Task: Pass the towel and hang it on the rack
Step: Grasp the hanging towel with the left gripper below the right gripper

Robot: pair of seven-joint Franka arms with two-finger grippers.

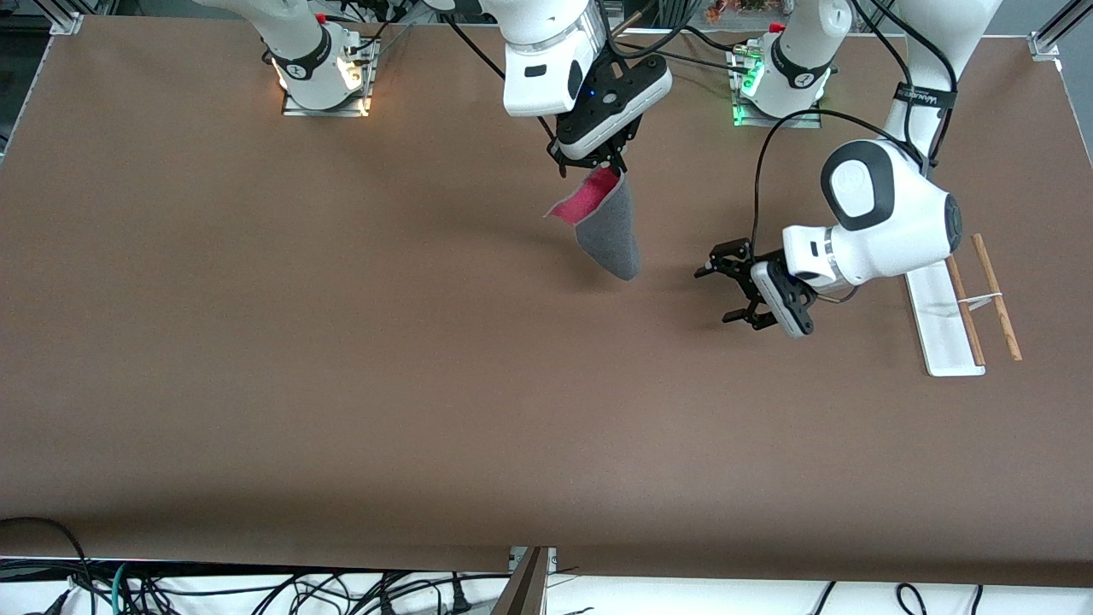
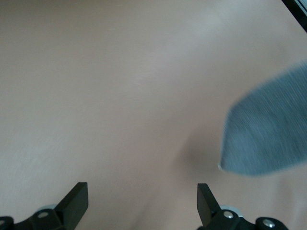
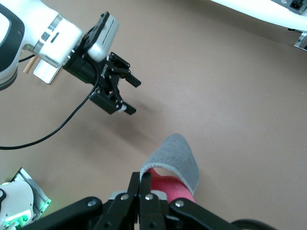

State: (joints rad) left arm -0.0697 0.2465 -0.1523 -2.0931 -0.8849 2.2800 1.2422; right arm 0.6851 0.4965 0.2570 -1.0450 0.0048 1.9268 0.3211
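The towel (image 1: 608, 229) hangs from my right gripper (image 1: 591, 166), pinched tight by its top edge (red side folded outward, grey tip drooping) above the middle of the table (image 1: 341, 342). My left gripper (image 1: 724, 293) hovers beside it, jaws spread wide and empty. The rack (image 1: 956, 320) stands at the left arm's end of the table.

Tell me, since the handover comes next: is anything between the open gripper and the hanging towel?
Nothing visible. The left gripper is open and faces the towel, which hangs from the shut right gripper; only bare table shows between them.
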